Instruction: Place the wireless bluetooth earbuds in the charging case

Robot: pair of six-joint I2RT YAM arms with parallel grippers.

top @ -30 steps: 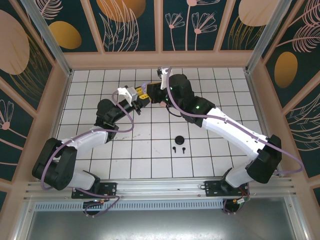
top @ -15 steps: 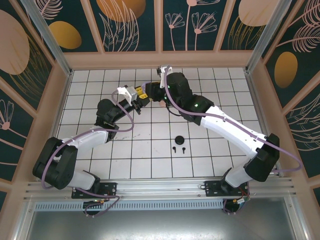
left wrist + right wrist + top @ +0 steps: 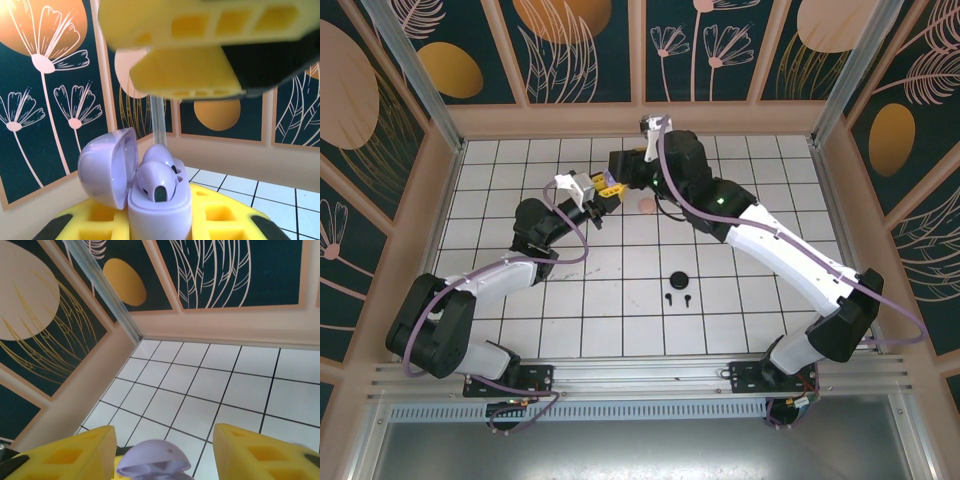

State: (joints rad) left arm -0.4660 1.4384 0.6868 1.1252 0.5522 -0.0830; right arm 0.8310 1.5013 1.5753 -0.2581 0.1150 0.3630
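1. Left wrist view: the left fingers (image 3: 95, 222) are clamped on the base of the open lilac charging case (image 3: 160, 212). Its lid (image 3: 107, 172) is tipped back to the left. Two lilac earbuds (image 3: 156, 182) sit side by side in the case, heads up. The right fingers (image 3: 185, 75) hang just above, clear of the case.
2. Right wrist view: the right fingers stand wide apart. The rounded lilac lid shows below the gap, touching neither finger, and the white tiled surface (image 3: 200, 385) stretches beyond.
3. Top view: both arms meet over the far middle of the surface. A small pink thing (image 3: 647, 204) lies just right of them, too small to identify. Nearer, a round black case (image 3: 678, 279) sits with two black earbuds (image 3: 669, 299) just on its near side, apart from it.
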